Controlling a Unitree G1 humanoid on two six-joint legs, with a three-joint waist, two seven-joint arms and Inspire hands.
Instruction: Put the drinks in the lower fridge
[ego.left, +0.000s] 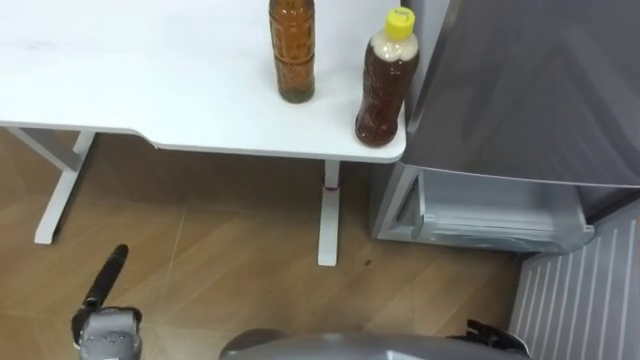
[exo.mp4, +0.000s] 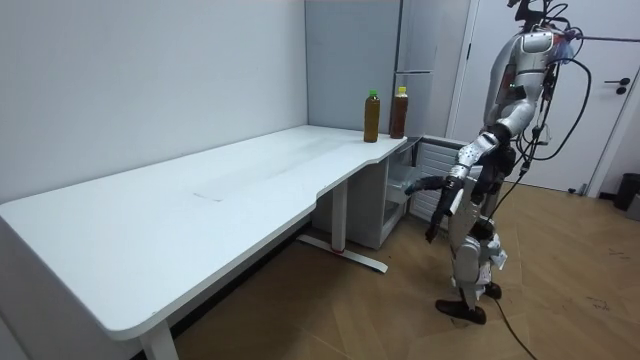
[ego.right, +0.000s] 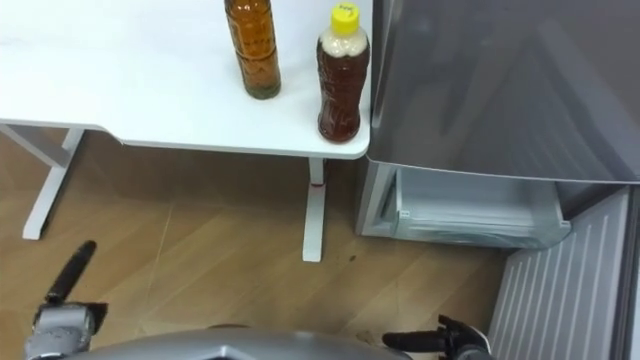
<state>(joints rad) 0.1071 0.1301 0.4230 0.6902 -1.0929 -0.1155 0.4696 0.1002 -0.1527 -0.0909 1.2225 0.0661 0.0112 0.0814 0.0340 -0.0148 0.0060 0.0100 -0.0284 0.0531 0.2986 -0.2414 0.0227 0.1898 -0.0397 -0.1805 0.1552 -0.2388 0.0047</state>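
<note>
2 drinks stand upright on the white worktop (ego.left: 150, 80), near its right-hand corner and just beside the grey fridge (ego.left: 530, 90). The clear plastic bottle of amber drink (ego.left: 293, 55) is a little further in from the edge. The clear plastic bottle of dark brown drink with a yellow cap (ego.left: 386, 85) stands to its right, close to the corner, and the 2 do not touch. Neither bottle is held. Below the fridge's closed upper door the lower compartment (ego.left: 490, 215) is open and a pale drawer shows inside it. Its ribbed door (ego.left: 580, 295) is swung out at the lower right. The left hand (ego.left: 104, 285) hangs low over the wooden floor (ego.left: 220, 260), well apart from the worktop. The dark finger in view is straight and the hand holds nothing, so it reads as open. The right hand (ego.right: 440, 342) shows at the bottom edge in front of the open compartment. It holds no bottle, and it is open. In the room view the robot stands upright on the floor at the worktop's far end, facing the fridge, with its arms low in front of it.
</note>
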